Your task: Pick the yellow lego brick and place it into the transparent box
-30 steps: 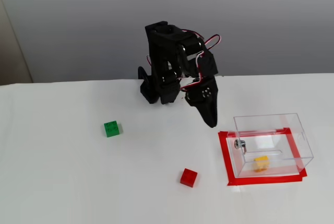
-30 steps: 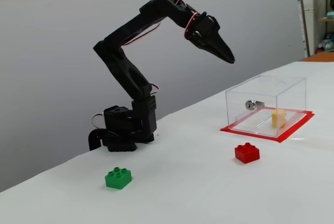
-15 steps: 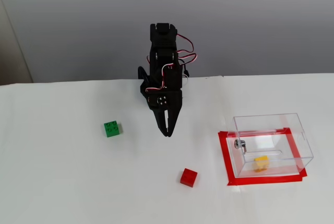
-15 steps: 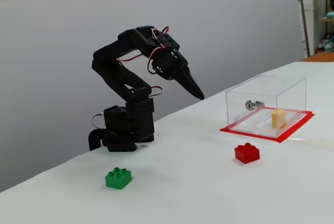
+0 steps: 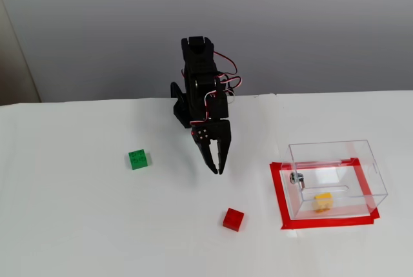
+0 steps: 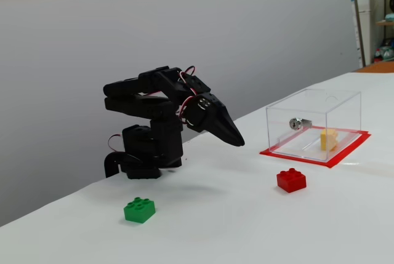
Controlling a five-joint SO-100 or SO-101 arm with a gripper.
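Note:
The yellow lego brick (image 5: pixel 322 200) (image 6: pixel 329 139) lies on the floor inside the transparent box (image 5: pixel 371 174) (image 6: pixel 280 122), which stands on a red taped rectangle at the right in both fixed views. My gripper (image 5: pixel 217 169) (image 6: pixel 239 143) is shut and empty, folded low near the arm's base with its tip pointing down over the table. It is well left of the box and apart from every brick.
A red brick (image 5: pixel 233 219) (image 6: pixel 291 180) lies on the white table in front of the gripper, left of the box. A green brick (image 5: pixel 137 159) (image 6: pixel 140 209) sits farther left. The arm's base (image 5: pixel 184 112) (image 6: pixel 144 156) stands at the table's back edge by the grey wall.
The arm has swung away from the box toward the middle and folded down, bringing the shut gripper low near its base. The yellow brick stays in the box.

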